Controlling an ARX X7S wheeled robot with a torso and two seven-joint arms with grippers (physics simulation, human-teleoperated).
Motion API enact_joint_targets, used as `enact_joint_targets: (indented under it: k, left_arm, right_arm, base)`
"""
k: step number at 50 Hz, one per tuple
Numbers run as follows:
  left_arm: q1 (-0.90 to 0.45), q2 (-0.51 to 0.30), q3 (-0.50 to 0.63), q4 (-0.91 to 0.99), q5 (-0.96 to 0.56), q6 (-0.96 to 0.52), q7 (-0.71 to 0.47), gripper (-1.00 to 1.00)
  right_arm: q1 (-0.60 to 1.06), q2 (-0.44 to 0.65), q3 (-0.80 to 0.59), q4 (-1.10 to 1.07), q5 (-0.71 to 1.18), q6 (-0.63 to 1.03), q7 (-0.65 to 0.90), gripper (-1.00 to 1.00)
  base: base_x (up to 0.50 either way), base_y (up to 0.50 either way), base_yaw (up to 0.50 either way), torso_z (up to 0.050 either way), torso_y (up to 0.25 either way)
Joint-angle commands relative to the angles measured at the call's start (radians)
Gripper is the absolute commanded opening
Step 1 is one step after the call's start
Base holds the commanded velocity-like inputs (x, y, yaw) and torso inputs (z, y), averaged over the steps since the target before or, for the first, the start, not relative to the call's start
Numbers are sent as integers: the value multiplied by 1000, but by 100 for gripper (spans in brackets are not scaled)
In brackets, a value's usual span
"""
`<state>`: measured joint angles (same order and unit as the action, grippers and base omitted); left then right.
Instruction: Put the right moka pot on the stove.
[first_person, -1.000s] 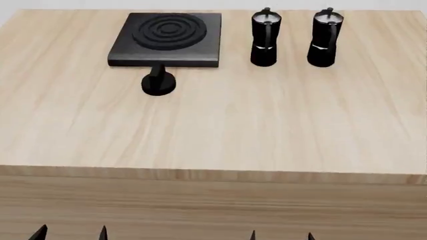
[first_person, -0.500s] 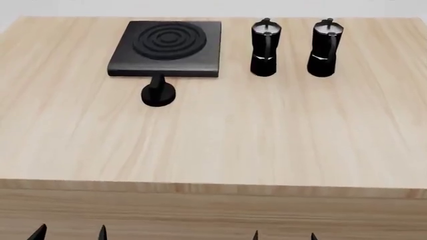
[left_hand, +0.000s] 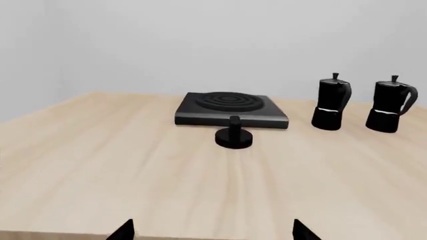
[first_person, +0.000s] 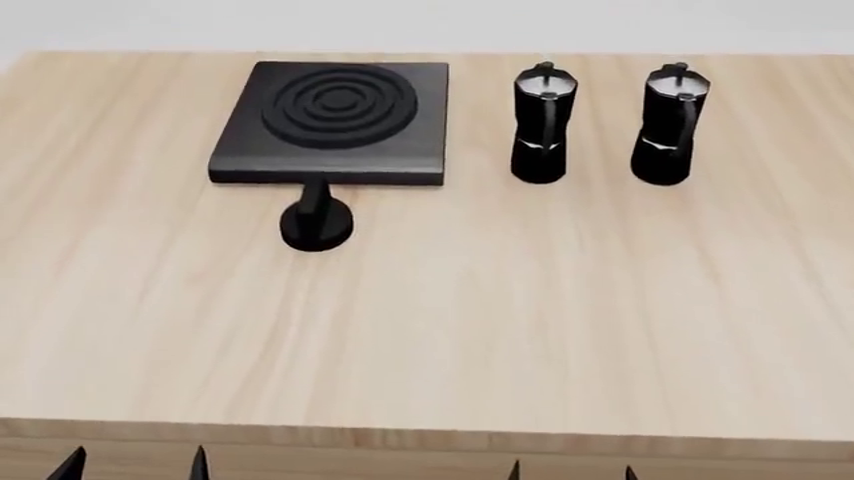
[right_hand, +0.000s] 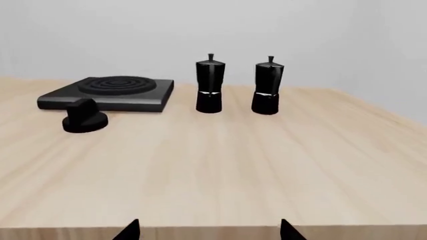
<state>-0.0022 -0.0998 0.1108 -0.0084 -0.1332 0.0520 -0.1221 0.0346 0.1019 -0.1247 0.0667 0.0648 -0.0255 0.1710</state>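
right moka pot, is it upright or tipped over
Upright: the right moka pot stands on its base on the table, lid and knob on top, apart from its twin.

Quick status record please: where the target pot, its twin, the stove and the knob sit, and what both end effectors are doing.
target: right moka pot, upright on table, untouched
twin: left moka pot, upright, between target and stove
stove, burner bare
knob, just in front of stove
left end effector, open, holding nothing, short of table edge
right end effector, open, holding nothing, short of table edge
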Motion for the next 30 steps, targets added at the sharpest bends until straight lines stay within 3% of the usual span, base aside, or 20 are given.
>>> enact_joint_targets:
  k: [1,30]
  left_arm:
    - [-3,-9,9,-3,-13,1,-20,100]
    - [-8,-31,39,-14,-29,15,-47,100]
  right_arm:
    - [2,10,-13,3,5,-5,18,100]
    - [10,31,-36,16,29,-13,42,100]
  base:
    - [168,113,0,0,0]
    - [129,112,0,0,0]
